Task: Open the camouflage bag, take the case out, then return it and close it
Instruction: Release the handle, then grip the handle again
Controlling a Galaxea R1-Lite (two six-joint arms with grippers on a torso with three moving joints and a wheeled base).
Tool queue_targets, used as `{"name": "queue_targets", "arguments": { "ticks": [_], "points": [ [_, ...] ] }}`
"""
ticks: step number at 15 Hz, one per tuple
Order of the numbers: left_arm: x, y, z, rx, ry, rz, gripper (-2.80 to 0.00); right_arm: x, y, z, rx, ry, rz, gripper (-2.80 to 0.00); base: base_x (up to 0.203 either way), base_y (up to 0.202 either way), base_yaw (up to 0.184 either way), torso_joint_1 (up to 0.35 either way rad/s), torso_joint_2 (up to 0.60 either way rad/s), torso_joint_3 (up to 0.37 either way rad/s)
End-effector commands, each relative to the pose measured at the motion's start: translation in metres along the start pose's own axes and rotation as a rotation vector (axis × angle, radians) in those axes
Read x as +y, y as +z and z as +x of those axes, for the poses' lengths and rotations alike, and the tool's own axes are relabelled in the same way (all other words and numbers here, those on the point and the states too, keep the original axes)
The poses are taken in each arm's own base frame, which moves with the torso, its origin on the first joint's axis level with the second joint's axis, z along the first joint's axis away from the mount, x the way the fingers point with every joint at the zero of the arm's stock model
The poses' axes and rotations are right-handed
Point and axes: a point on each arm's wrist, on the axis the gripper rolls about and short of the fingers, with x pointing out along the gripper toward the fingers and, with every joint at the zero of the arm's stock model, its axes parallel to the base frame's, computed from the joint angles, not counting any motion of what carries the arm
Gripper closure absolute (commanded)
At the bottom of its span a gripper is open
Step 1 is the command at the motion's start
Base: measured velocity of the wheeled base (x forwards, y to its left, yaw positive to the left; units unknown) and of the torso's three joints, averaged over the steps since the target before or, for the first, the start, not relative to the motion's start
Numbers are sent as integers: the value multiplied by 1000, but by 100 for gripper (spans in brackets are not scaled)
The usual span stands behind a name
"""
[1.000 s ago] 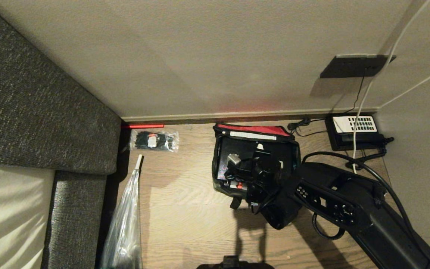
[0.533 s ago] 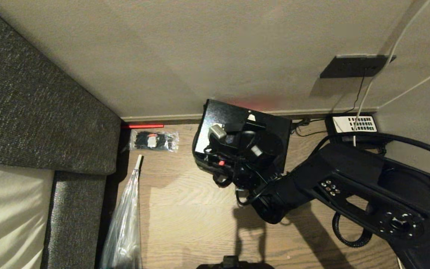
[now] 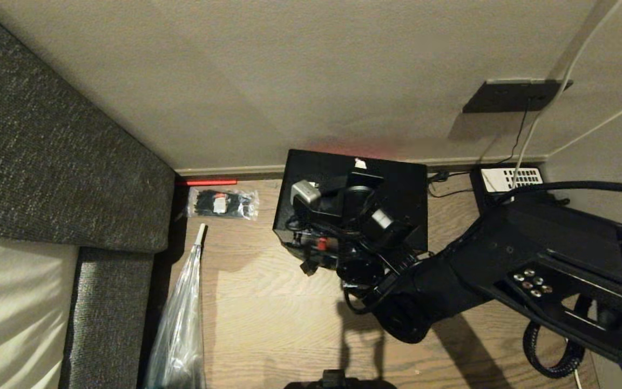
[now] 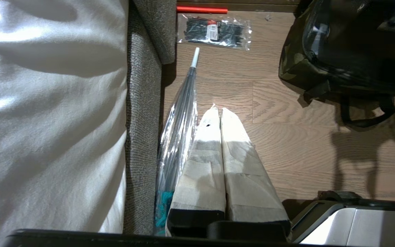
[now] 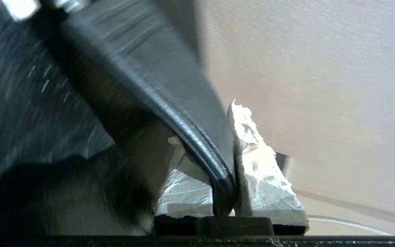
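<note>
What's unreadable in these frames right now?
- Camouflage bag: in the head view hidden behind the lifted flat dark case and right arm; cut off by the left wrist view's edge.
- Bag interior: not visible.
- Case face: motion-blurred in the right wrist view.
- Right hand: one finger partly hidden by the case edge.
- Black telephone: keys too small.

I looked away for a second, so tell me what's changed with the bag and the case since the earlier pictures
The right gripper, shut on the case's edge, has lifted the case up out of the camouflage bag and now holds it above the bag, hiding the bag in the head view. The left gripper is parked, shut, beside the umbrella. The packet of ties, telephone and umbrella have not moved.
</note>
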Motion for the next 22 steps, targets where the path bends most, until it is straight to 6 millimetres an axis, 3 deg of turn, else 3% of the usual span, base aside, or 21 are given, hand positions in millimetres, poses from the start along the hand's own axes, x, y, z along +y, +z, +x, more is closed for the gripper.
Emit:
{"name": "queue_targets", "arguments": {
  "ticks": [1,4,11,15,18,22],
  "points": [
    [0,-1,0,3,0,0,0,-32,-19,-4,58,-7,-19,0,0,0,0,0,0,0],
    [0,-1,0,3,0,0,0,-41,-41,-3,158,20,-53,0,0,0,0,0,0,0],
    [0,-1,0,3,0,0,0,-82,-164,1,457,8,-103,0,0,0,0,0,0,0],
    [0,-1,0,3,0,0,0,-83,-229,7,651,-22,-116,0,0,0,0,0,0,0],
    [0,-1,0,3,0,0,0,-73,-272,5,786,-17,-145,0,0,0,0,0,0,0],
    [0,-1,0,3,0,0,0,-54,-301,4,880,3,-139,0,0,0,0,0,0,0]
  ]
}}
